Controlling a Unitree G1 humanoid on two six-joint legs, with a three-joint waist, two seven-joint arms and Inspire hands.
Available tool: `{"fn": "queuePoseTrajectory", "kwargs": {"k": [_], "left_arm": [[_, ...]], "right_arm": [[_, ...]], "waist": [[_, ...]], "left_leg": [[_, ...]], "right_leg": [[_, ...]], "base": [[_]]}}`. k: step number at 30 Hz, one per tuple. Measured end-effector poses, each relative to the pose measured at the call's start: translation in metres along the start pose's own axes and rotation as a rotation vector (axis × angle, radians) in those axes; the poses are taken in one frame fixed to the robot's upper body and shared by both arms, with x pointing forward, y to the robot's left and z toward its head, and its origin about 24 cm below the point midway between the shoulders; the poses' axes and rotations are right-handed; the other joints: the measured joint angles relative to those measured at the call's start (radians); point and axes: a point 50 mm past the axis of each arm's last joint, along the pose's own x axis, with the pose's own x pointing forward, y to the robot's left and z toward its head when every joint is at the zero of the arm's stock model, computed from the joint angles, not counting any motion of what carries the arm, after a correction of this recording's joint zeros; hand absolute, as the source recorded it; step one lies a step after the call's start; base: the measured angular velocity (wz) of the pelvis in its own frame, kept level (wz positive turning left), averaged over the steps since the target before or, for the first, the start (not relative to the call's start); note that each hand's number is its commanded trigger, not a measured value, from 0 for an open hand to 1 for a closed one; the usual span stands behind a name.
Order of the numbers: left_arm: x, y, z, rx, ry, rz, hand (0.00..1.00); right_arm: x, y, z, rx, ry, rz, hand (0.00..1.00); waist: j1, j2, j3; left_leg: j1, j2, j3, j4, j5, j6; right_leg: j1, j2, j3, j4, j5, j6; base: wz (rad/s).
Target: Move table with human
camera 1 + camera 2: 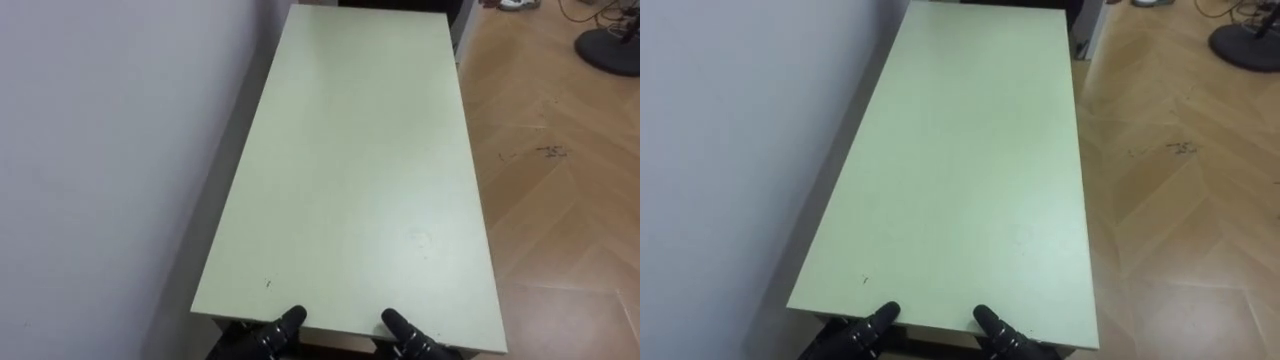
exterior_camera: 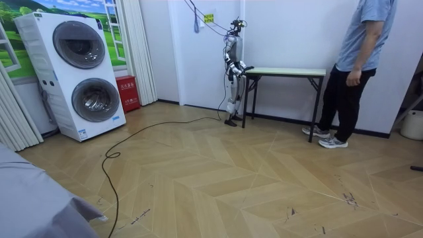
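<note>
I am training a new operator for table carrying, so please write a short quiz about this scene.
1. True or false: the person stands at the end of the table opposite the robot.
2. On the robot's left, the table runs beside: A a wall; B a washing machine; C a sofa.
3. Fill in: the left hand and right hand are at the table's ___ short edge.
Key: 1 true; 2 A; 3 near.
</note>
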Motion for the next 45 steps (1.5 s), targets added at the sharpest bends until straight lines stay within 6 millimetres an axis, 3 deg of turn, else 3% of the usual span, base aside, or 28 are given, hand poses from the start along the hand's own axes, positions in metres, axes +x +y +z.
{"fn": "queuePoseTrajectory", "kwargs": {"k": [7,19,23,27,31,45], "left_arm": [[-0.002,0.006,-0.003,0.011,0.006,0.006,0.00],[-0.002,0.012,0.000,0.077,0.046,-0.050,0.00],[-0.008,0.017,0.003,0.085,0.067,-0.093,0.00],[-0.027,0.032,0.003,0.106,0.111,-0.082,0.00],[-0.033,0.035,0.000,0.110,0.126,-0.083,0.00],[-0.039,0.045,0.005,0.444,0.243,-0.025,0.00]], "right_arm": [[0.004,0.001,0.005,-0.156,0.056,0.019,0.00],[0.001,-0.011,0.013,-0.498,0.222,0.012,0.00],[0.000,-0.009,0.019,-0.532,0.250,0.078,0.00],[-0.002,-0.007,0.022,-0.539,0.272,0.141,0.00],[-0.003,-0.007,0.026,-0.551,0.282,0.168,0.00],[-0.019,-0.021,0.036,-0.770,0.398,0.103,0.00]], "waist": [[-0.006,-0.007,0.0021],[0.000,-0.015,-0.0043],[0.004,-0.008,-0.0106],[0.002,-0.010,-0.0070],[0.004,-0.004,-0.0029],[-0.001,0.002,-0.0041]], "left_leg": [[0.000,0.000,0.000,0.000,0.000,0.000],[-0.003,0.000,0.002,0.002,-0.001,-0.001],[-0.016,0.009,0.057,0.004,-0.002,-0.002],[-0.017,0.012,0.057,0.005,-0.006,-0.003],[-0.028,0.016,0.054,0.022,-0.018,-0.002],[-0.033,0.017,0.048,0.033,-0.023,-0.002]], "right_leg": [[0.002,0.000,0.000,-0.001,0.000,0.000],[0.014,-0.002,-0.019,-0.014,0.000,0.000],[-0.004,-0.005,-0.023,-0.001,-0.006,-0.001],[-0.011,-0.004,-0.019,0.006,-0.007,-0.003],[-0.016,-0.003,-0.019,0.021,-0.007,-0.003],[-0.011,-0.001,-0.022,0.018,-0.007,-0.004]], "base": [[0.00],[0.05],[0.02],[-0.03],[0.05],[0.01]]}}
